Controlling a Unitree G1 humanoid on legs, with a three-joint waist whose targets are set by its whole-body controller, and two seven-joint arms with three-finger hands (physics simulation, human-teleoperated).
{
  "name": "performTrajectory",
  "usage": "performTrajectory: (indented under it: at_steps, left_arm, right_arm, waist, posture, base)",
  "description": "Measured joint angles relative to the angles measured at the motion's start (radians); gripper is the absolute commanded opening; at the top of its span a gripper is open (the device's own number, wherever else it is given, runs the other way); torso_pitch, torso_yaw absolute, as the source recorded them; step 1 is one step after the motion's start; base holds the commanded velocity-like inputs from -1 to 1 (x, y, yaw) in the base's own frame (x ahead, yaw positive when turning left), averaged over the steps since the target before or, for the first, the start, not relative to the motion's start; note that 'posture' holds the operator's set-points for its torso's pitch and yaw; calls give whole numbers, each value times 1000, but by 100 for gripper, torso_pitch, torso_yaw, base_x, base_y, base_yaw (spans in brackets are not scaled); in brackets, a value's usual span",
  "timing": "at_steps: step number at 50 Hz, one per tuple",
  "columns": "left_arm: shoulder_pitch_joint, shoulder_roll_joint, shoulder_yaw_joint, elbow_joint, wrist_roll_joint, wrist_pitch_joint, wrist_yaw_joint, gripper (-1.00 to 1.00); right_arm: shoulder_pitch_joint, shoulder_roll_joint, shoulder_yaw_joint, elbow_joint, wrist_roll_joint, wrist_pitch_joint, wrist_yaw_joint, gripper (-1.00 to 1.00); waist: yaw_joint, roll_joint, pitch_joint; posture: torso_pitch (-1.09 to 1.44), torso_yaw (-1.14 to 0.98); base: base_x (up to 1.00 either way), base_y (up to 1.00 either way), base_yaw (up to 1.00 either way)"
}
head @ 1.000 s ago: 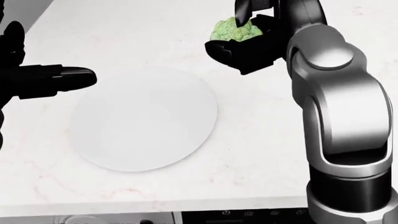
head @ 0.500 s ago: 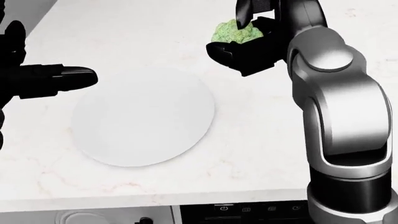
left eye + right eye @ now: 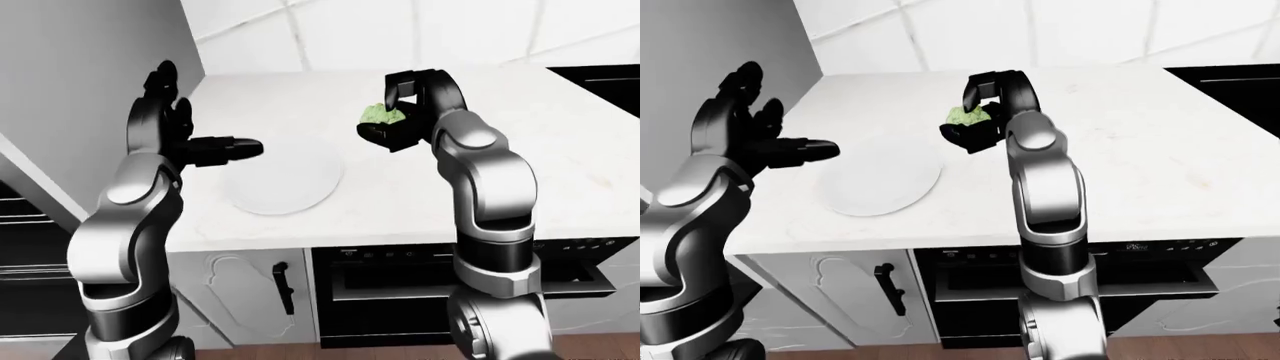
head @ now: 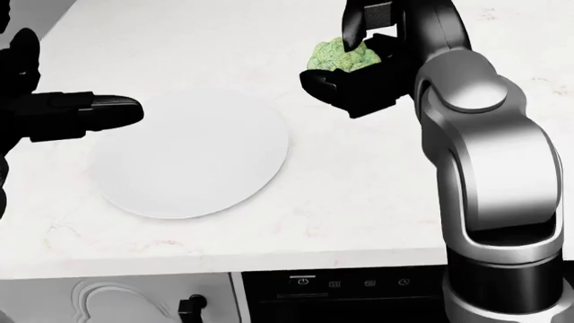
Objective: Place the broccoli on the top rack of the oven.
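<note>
Broccoli (image 4: 339, 54) is sitting pinched in the right hand (image 4: 354, 64), lifted above the desk (image 4: 377, 175). Left hand (image 3: 190, 146) is hovering spread beside the plate (image 4: 188, 161), gripping nothing.

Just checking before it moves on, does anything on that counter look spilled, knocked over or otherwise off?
Nothing stands out. The white plate lies flat and bare on the countertop, the broccoli sits whole in the right hand, and the left hand hovers open beside the plate. No spills or damage show.
</note>
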Motion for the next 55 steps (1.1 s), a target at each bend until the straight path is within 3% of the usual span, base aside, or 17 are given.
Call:
performTrajectory:
  at_steps: [3,4,8,15,19,23,30,33,34,37,42,46,48,52,55]
  left_arm:
    - [1,3,1,7,0,-1,-2,100]
    - [5,6,6,9,1,-1,-1,100]
    - [15,6,18,30,11,4,5,100]
    - [11,7,14,13,8,-15,2,100]
    - [2,5,12,10,9,-12,2,100]
    - [14,-8,-17,18,-1,-12,-8,100]
    - [9,-7,-5,21,9,-24,-6,100]
    - [4,-4,-2,19,11,-23,-5,100]
    - [7,-1,3,20,12,-22,-4,100]
    - [15,-1,12,30,17,-9,2,100]
    - [11,0,9,16,16,-18,0,100]
    - [5,-2,9,10,16,-18,1,100]
    - [18,-15,-5,-1,12,-23,-1,100]
    - [19,-16,-18,27,3,-15,-11,100]
    - [14,-12,-11,15,5,-19,-11,100]
  right_arm:
    - [-1,3,4,4,0,0,1,-100]
    - [2,9,9,5,1,-1,2,-100]
    - [11,16,29,11,14,9,15,-100]
    - [1,14,23,-7,3,-14,19,-100]
    - [3,10,21,-9,0,-12,24,-100]
    - [9,-4,-6,21,-16,1,19,-100]
    - [-27,-14,-8,39,-14,-15,19,-100]
    - [-39,-17,-5,31,-12,-18,20,-100]
    - [-36,-11,0,30,-11,-21,21,-100]
    - [-23,-5,17,38,0,-12,31,-100]
    - [-18,-3,10,20,-3,-13,28,-100]
    - [-18,-7,7,4,-5,-25,25,-100]
    - [-1,-11,-6,3,-9,-37,20,-100]
    - [8,-16,-14,42,-22,-18,9,-100]
    - [9,-18,-12,35,-24,-22,9,-100]
  waist:
    - [2,36,3]
    - [8,25,7]
    - [9,29,-9]
    - [0,-29,-14]
    - [-10,-88,-17]
    - [-12,-58,-5]
    - [8,0,7]
    - [12,37,4]
    - [18,26,6]
    - [13,31,-5]
    - [4,-10,-7]
    - [16,-81,16]
    - [6,-57,36]
    - [-10,-23,35]
    - [-22,24,26]
  posture:
    - [0,0]
    - [0,0]
    - [0,0]
    - [0,0]
    - [0,0]
    - [0,0]
    - [0,0]
    - [0,0]
    - [0,0]
    - [0,0]
    - [0,0]
    - [0,0]
    - [0,0]
    - [0,0]
    - [0,0]
  base:
    - [-18,-17,0]
    - [-18,-17,0]
    - [-19,-17,0]
    - [-18,-17,0]
    - [-18,-18,0]
    - [-19,-27,0]
    - [-18,-28,0]
    - [-18,-28,0]
    - [-18,-27,0]
    - [-18,-28,0]
    - [-18,-24,0]
    - [-3,-3,0]
    - [0,0,0]
    - [0,0,0]
    - [0,0,0]
